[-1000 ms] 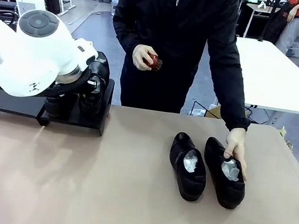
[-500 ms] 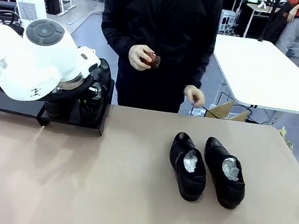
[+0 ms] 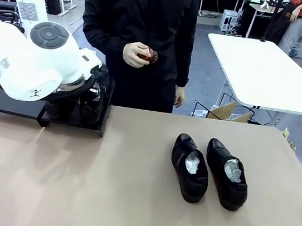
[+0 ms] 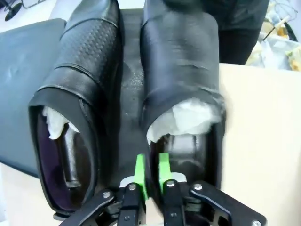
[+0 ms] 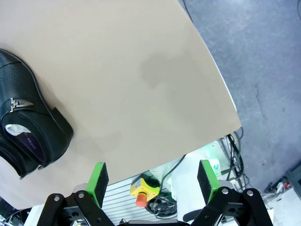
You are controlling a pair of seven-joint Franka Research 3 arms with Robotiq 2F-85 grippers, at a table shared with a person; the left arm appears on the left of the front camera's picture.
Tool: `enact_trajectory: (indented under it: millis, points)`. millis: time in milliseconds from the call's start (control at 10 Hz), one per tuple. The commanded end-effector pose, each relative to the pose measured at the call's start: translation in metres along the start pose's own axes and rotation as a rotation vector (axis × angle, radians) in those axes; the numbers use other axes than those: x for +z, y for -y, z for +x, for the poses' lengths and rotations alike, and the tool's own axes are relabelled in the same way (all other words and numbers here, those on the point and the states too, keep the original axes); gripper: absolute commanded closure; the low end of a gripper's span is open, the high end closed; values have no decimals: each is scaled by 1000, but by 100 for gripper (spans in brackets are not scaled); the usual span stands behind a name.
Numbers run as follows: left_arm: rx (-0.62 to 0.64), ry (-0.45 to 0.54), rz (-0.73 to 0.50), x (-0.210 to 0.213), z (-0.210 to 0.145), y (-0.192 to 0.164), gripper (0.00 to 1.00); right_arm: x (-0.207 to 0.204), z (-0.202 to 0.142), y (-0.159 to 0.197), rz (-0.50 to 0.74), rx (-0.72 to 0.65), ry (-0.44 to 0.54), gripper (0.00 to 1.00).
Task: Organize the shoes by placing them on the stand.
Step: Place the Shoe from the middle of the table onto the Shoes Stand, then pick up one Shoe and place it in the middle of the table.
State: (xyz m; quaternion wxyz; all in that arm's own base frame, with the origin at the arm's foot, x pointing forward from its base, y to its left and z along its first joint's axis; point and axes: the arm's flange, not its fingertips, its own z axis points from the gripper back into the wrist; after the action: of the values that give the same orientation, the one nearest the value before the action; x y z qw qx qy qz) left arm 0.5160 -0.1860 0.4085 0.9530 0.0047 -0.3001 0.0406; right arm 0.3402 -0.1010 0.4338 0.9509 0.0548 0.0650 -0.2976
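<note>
The tan table (image 3: 100, 196) bears a flat black stand (image 3: 14, 106) at its far-left corner, with two shoes (image 4: 75, 89) (image 4: 178, 70) on top. Well right of the stand and nearer the robot, the closer shoe (image 3: 189, 168) and the farther shoe (image 3: 227, 174) lie side by side on the tabletop, paper-stuffed.

White arm (image 3: 28, 65), black left claw (image 4: 151, 164), green pads (image 4: 139, 170)

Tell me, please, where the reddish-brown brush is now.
In the front view, the brush sits in the person's hand, held at chest height beyond the far edge of the table, left of centre.
</note>
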Motion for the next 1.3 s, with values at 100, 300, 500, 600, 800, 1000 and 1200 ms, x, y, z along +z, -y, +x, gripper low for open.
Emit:
enact_trajectory:
  millis: [100, 300, 500, 600, 800, 1000, 1200]
  points:
    - [14, 67, 33, -2, 6, 8, 23, 1, -1, -2, 2, 8, 3, 0]
    - [-4, 98, 16, 13, 9, 10, 3, 1, -1, -2, 2, 8, 3, 0]
    - [-6, 93, 4, 32, 7, 7, 3, 1, -1, -2, 2, 8, 3, 0]
    - [3, 74, 10, 41, 7, 6, 3, 1, -1, -2, 2, 8, 3, 0]
    - [-12, 85, 0, 29, 13, 11, 3, 1, -1, -2, 2, 8, 3, 0]
    - [-12, 85, 0, 29, 13, 11, 3, 1, -1, -2, 2, 8, 3, 0]
    - [-12, 85, 0, 29, 13, 11, 3, 1, -1, -2, 2, 8, 3, 0]
